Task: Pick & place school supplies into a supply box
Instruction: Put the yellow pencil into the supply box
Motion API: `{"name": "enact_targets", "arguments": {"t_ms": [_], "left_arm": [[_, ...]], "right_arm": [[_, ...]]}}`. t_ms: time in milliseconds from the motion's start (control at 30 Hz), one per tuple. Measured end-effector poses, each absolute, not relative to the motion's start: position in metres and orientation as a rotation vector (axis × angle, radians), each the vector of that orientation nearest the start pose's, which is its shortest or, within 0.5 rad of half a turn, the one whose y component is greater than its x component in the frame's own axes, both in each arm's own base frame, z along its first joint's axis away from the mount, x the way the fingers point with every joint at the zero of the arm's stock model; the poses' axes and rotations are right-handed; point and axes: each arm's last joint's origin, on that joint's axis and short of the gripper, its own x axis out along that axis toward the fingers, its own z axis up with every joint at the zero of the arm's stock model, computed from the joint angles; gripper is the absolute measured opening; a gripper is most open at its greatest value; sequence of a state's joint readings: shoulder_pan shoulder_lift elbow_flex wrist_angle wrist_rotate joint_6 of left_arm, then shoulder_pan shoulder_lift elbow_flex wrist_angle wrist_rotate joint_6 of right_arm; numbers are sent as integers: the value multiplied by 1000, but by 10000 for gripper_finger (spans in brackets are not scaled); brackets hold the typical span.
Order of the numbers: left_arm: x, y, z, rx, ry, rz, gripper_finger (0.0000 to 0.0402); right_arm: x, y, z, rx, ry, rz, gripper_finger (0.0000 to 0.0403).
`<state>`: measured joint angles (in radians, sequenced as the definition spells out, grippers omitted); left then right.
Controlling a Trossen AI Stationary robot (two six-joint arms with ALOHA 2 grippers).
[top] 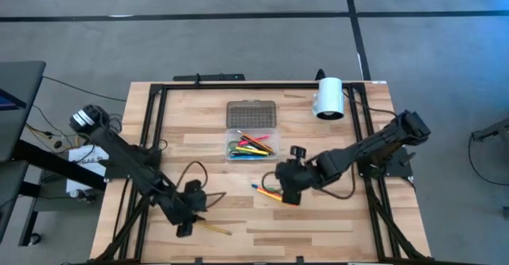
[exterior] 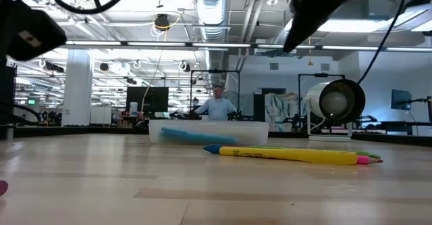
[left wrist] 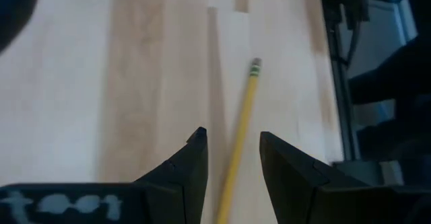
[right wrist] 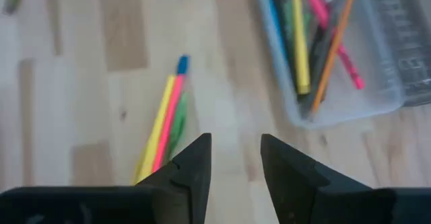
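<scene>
High view shows the supply box (top: 253, 146) sitting open mid-table, a clear little case already holding a bunch of pens, with its grey dotted lid (top: 251, 113) lying flat just behind it, touching or nearly so. It's just beyond the right gripper (top: 284, 187) and slightly off to one side, close but not touching.

Right under that gripper there's a small bundle of pens (right wrist: 163, 122) on the wood: yellow, pink and green side by side, with a blue tip poking out at the far end. From the right wrist view the fingers stand apart with nothing between them, and the bundle runs off ahead and to the side of the gap, so no grab there.

Over on the other side, the left gripper (left wrist: 233, 158) is over a yellow pencil (left wrist: 244, 120). Its fingers are still above the pencil, not yet around it, so it's loose, not clamped.

A white cylinder (top: 328, 97) lies at the far edge of the table (top: 318, 225), well away from both. In the low view a person (exterior: 218, 106) stands in the room behind.
</scene>
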<state>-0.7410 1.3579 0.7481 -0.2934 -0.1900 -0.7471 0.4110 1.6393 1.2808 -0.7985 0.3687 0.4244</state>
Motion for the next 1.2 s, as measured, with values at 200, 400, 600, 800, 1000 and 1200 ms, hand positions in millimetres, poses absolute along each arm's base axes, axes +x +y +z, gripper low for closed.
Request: {"name": "enact_targets", "arguments": {"t_ms": [200, 400, 600, 800, 1000, 1200], "left_arm": [[211, -188, 171, -324, 950, -237, 123], [220, -199, 155, -272, 981, -240, 123], [220, -205, 150, -147, 960, -262, 123], [217, -208, 146, -64, 961, -300, 123], [214, -209, 143, -22, 969, -298, 123], [214, -208, 143, 20, 954, -287, 123]], "right_arm": [[289, 144, 252, -85, 1052, -146, 121], [276, 156, 256, -90, 1045, -163, 121], [263, 162, 264, -62, 1024, -185, 121], [254, 164, 263, -57, 1052, -239, 121], [251, 166, 263, -45, 1039, -260, 121], [251, 167, 263, -55, 1033, -267, 121]]}}
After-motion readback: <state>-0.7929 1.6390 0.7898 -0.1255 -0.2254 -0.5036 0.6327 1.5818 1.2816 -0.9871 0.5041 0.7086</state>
